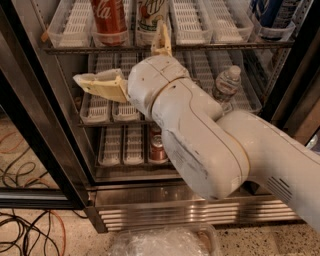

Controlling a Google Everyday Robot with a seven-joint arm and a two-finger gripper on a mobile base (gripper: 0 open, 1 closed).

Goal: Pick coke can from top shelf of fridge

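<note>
Our pincer [118, 52] is released, its two cream fingers splayed wide: one points toward 9 o'clock, the other toward 12, its tip reaching the front edge of the top shelf [225, 45]. It hangs just below that rack, in front of the open fridge [200, 210]. The coke can [109, 17] stands upright in a clear lane tray at about 12 o'clock from the pincer's gap, its long axis vertical, just beside a white-and-green can [149, 15] at its 3 o'clock. We judge the coming move needs a rise and a turn so the fingers flank the can. Our arm [200, 140] runs back toward 4 o'clock, wrist bent upward.
</note>
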